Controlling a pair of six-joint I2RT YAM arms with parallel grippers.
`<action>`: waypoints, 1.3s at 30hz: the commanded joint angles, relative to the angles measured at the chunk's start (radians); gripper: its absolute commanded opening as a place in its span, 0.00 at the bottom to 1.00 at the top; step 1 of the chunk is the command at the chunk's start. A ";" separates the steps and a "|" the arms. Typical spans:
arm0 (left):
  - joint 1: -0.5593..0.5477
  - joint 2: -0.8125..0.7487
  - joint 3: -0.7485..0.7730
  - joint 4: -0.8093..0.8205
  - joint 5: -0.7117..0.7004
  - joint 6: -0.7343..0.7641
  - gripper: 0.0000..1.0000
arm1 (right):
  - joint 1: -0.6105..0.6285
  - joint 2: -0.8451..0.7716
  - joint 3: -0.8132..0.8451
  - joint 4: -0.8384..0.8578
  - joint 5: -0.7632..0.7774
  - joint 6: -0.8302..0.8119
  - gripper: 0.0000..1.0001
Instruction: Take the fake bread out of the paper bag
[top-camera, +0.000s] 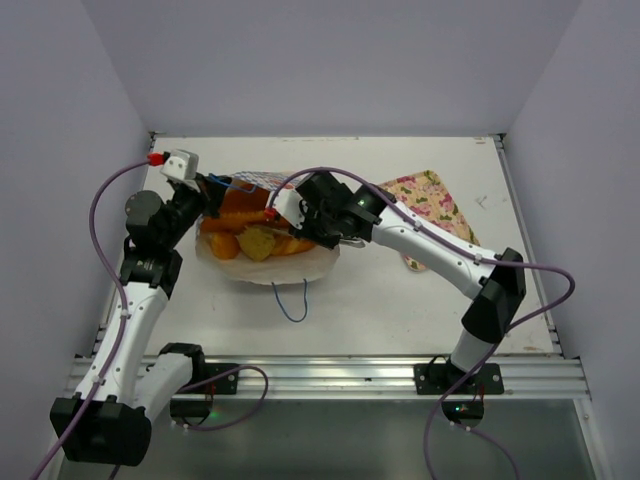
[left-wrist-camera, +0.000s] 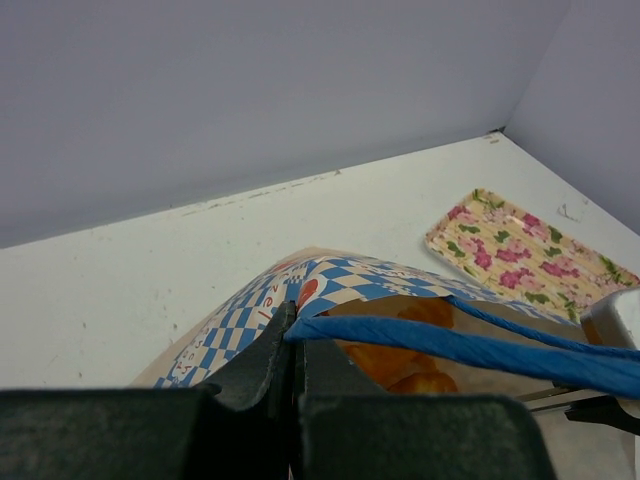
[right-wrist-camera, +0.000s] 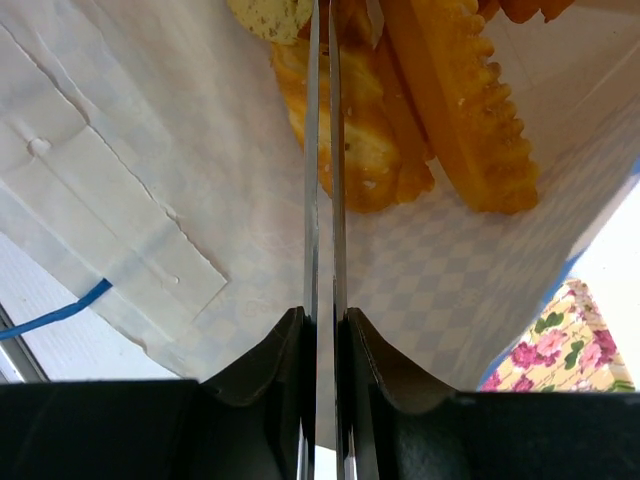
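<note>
1. Fake bread (top-camera: 250, 232) lies inside one paper bag (top-camera: 275, 270), which stands upright on the table (top-camera: 400, 310): one tan bun (top-camera: 256, 242) and at least three orange loaves (top-camera: 225, 245).
2. Left gripper (left-wrist-camera: 293, 325) is clamped on one blue cord handle (left-wrist-camera: 450, 345); the second handle (top-camera: 292, 305) hangs loose.
3. Right gripper (right-wrist-camera: 320, 60), fingers slightly apart, reaches into the bag's mouth among the bread.
4. One floral tray (top-camera: 430, 195) sits to the right of the bag.

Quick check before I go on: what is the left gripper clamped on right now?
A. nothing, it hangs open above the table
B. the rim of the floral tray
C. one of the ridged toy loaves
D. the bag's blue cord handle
D: in the left wrist view the left gripper has its jaws pressed together on the blue cord handle of the paper bag, with the fake bread lying inside the bag.
</note>
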 joint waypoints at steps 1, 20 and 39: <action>0.004 -0.017 -0.006 0.048 -0.033 0.007 0.00 | 0.000 -0.081 0.021 0.006 -0.029 -0.018 0.07; 0.004 0.037 0.079 -0.029 -0.169 -0.006 0.00 | -0.074 -0.317 -0.024 -0.017 -0.236 -0.075 0.03; 0.004 0.157 0.246 -0.124 -0.240 -0.010 0.00 | -0.318 -0.542 -0.024 -0.010 -0.339 -0.080 0.01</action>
